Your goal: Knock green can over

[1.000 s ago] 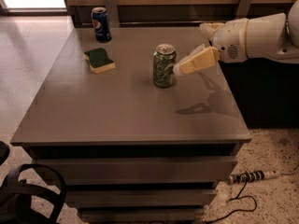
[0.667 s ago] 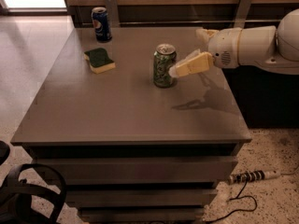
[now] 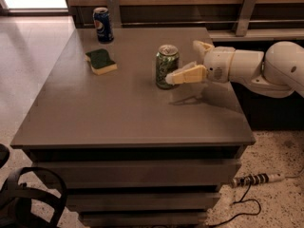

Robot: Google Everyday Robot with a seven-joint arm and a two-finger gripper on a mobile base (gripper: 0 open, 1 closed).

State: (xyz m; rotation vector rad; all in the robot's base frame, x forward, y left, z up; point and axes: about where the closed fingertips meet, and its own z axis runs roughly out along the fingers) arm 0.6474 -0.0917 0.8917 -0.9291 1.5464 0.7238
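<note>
Camera view: where's the green can [image 3: 167, 66]?
- Upright, right of centre on the table [image 3: 118, 120]. Gripper [image 3: 185, 74] has slid left over the last second and one fingertip is now in front of the can's right side. Open or clenched: open.
- Meaning?
- Gripper is still moving in; can not tipped yet.
- Labels?
- Green can's print is unreadable. Blue can [image 3: 103, 25], far left, shows the Pepsi logo. Sponge [image 3: 101, 61] sits near it, unmarked.

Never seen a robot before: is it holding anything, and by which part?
Nothing is held. The open gripper is beside the upright green can, not around it.
</note>
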